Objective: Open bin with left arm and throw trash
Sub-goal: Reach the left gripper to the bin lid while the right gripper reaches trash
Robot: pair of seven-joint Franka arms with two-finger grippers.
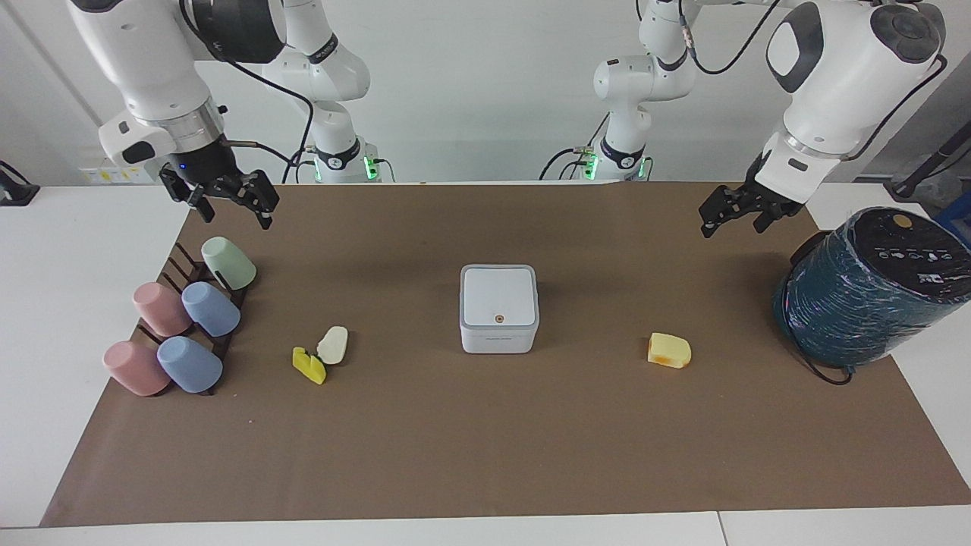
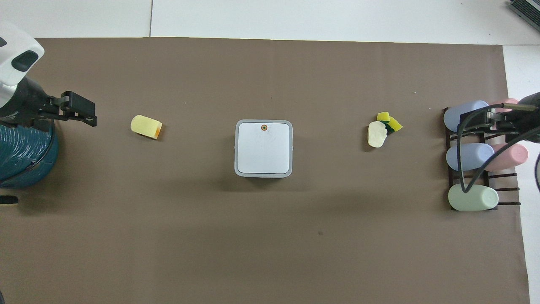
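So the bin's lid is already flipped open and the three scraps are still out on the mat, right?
Not quite: the overhead view shows the bin with its lid shut flat. The three scraps, cream oval, bright yellow piece and pale wedge, do lie on the mat.

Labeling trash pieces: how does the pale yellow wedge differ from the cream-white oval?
Colour: the pale yellow wedge has an orange edge; the cream-white oval is plain.
Shape: the wedge is blocky, the oval rounded.
Place: the wedge lies alone toward the left arm's end of the table; the oval lies toward the right arm's end, up against the bright yellow notched piece.
Shared: both lie on the brown mat, outside the closed bin.
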